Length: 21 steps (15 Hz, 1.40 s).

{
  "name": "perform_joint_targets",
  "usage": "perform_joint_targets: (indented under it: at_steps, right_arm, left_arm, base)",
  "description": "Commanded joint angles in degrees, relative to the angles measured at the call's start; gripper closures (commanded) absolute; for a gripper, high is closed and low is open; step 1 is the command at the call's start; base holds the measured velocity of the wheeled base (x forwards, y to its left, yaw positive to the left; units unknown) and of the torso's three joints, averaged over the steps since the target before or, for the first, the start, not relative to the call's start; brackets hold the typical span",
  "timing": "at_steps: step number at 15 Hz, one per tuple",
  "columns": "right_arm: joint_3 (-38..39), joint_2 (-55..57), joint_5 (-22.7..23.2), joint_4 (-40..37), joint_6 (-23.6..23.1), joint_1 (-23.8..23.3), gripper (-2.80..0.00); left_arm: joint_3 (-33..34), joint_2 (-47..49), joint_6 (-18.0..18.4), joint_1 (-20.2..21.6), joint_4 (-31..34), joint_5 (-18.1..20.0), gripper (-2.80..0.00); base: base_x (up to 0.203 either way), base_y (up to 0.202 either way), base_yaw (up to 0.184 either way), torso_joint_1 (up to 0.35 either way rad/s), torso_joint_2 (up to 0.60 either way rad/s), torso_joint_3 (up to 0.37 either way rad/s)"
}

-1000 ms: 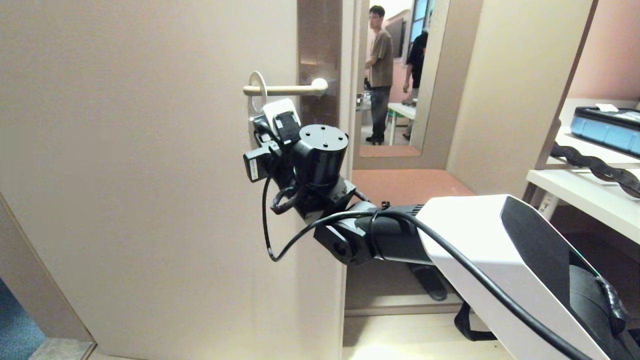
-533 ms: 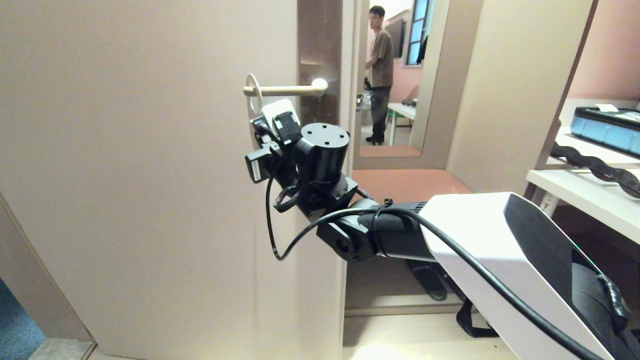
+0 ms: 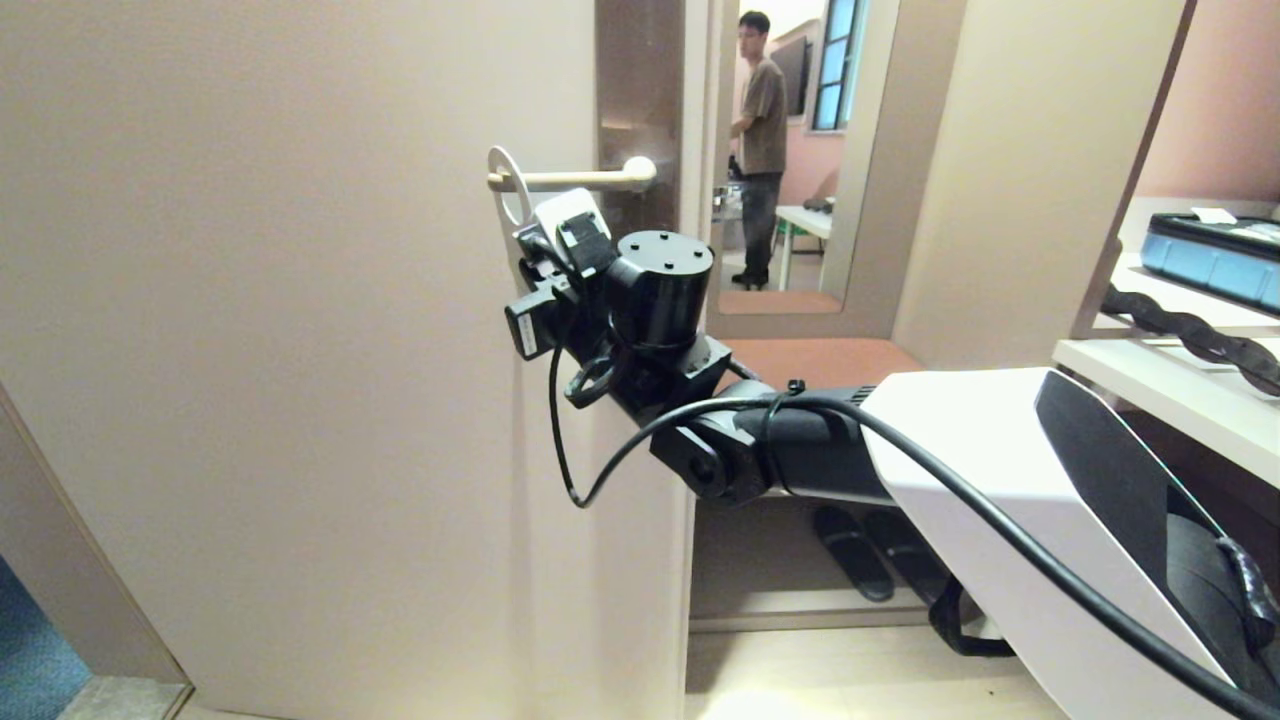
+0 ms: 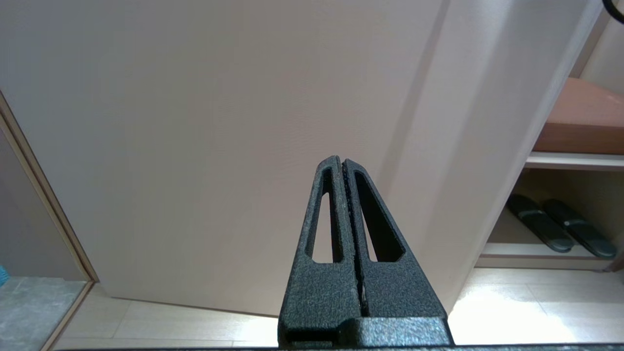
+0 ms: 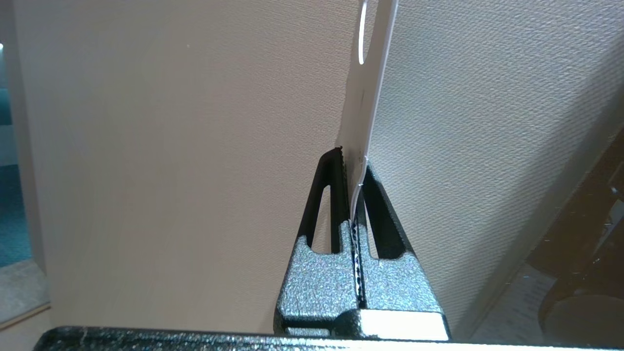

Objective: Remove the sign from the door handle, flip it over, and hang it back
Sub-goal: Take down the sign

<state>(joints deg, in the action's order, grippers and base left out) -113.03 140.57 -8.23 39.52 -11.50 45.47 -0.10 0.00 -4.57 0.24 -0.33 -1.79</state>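
The white sign (image 3: 498, 152) has its round hole looped over the free end of the cream door handle (image 3: 585, 180), which juts out level from a brown plate (image 3: 640, 100). My right gripper (image 5: 353, 158) is shut on the sign's lower part (image 5: 363, 97), which stands edge-on close to the door; in the head view the wrist (image 3: 655, 290) hides the fingers. The left gripper (image 4: 341, 163) is shut on nothing, parked low facing the bottom of the door.
The beige door (image 3: 250, 300) fills the left, its edge just right of the handle. Beyond it are a person (image 3: 762, 130), a reddish bench (image 3: 810, 365) with dark slippers (image 3: 850, 550) underneath, and white shelves (image 3: 1160, 385) with a blue case (image 3: 1210, 260).
My right arm has shifted a little to the right. The sign has turned more edge-on, and its ring has slid toward the handle's free end.
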Motion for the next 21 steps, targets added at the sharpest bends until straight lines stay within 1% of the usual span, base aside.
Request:
perform_joint_targets:
  at_steps: [1, 9, 14, 21]
  right_arm:
    - [0.0, -0.3, 0.53, 0.21, -0.19, -0.16, 0.0]
    - [0.0, 0.32, 1.28, 0.12, -0.19, -0.3, 0.0]
    - [-0.06, 1.09, 2.6, 0.12, -0.13, -0.3, 0.0]
    - [-0.61, 1.38, 7.93, -1.02, -0.1, -1.44, 0.0]
  left_arm:
    - [0.01, 0.0, -0.09, 0.02, -0.02, -0.05, 0.0]
    - [0.01, 0.0, -0.08, 0.02, -0.02, -0.05, 0.0]
    - [0.01, 0.0, -0.09, 0.02, -0.03, -0.05, 0.0]
    - [0.01, 0.0, -0.08, 0.02, -0.02, -0.05, 0.0]
  base:
    - [0.0, 0.0, 0.0, 0.0, 0.0, 0.0]
    - [0.0, 0.0, 0.0, 0.0, 0.0, 0.0]
    - [0.0, 0.0, 0.0, 0.0, 0.0, 0.0]
    - [0.0, 0.0, 0.0, 0.0, 0.0, 0.0]
